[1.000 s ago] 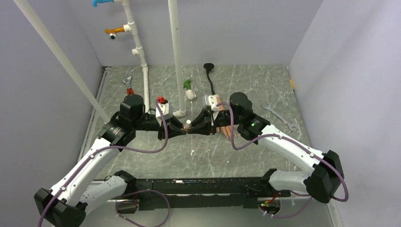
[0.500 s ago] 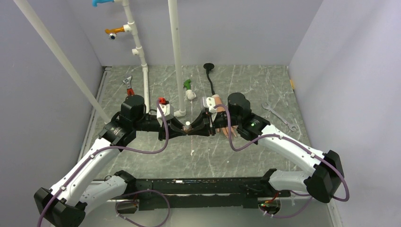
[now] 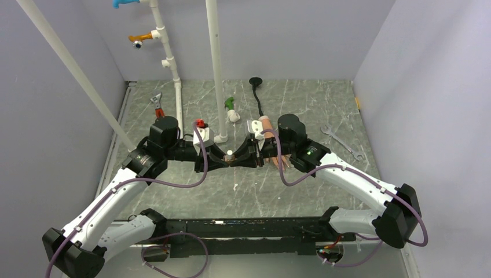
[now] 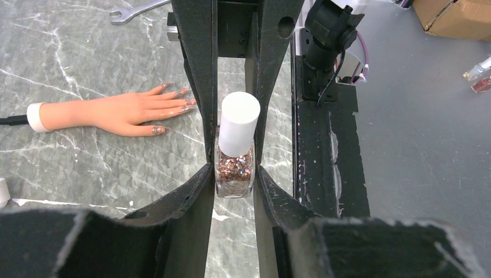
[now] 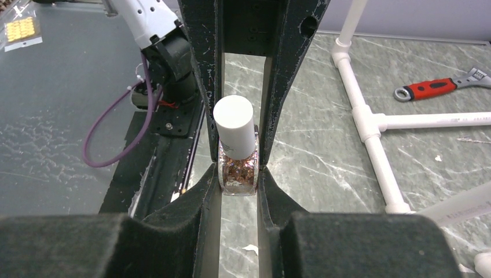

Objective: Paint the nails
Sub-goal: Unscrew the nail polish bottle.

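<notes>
The grey marbled worktop (image 3: 324,174) lies beneath both arms, which meet nose to nose at its middle. The left gripper (image 4: 234,174) and right gripper (image 5: 238,174) each have their jaws pinching the same upright glitter nail polish bottle (image 4: 234,165), white cap on. The mannequin hand (image 4: 116,113) lies flat beside them, clear of the bottle. The nails (image 4: 187,108) at its fingertips look glittery.
</notes>
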Controlling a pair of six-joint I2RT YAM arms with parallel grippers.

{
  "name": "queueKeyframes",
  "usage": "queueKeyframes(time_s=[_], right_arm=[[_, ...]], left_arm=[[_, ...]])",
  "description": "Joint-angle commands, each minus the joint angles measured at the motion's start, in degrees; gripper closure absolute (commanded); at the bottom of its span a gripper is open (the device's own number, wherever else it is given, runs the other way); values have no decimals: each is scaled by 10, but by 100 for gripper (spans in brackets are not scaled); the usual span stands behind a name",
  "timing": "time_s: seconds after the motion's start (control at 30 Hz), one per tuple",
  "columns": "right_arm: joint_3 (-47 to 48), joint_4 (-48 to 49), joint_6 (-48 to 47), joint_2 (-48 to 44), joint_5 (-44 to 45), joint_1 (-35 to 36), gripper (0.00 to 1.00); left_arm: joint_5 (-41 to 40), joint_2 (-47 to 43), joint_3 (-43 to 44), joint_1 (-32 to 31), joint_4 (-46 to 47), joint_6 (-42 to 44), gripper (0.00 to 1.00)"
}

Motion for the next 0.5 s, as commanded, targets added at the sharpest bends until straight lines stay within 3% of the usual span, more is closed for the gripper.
queueKeyframes(time_s=[0.0,0.2,0.33,0.37,0.4,0.47], right_arm=[[30,7,-14,2,6,6,100],[30,12,-9,3,3,7,100],[30,17,-2,4,-1,8,100],[30,20,2,4,2,9,100],[30,23,8,4,7,8,95],[28,26,19,3,18,8,70]], left_arm=[[17,-1,24,-7,17,4,65],[15,-1,24,-11,16,4,68],[12,-1,24,-12,19,1,98],[13,-2,23,-13,20,0,100],[14,-3,23,-13,21,-2,100],[11,-5,21,-13,26,-6,100]])
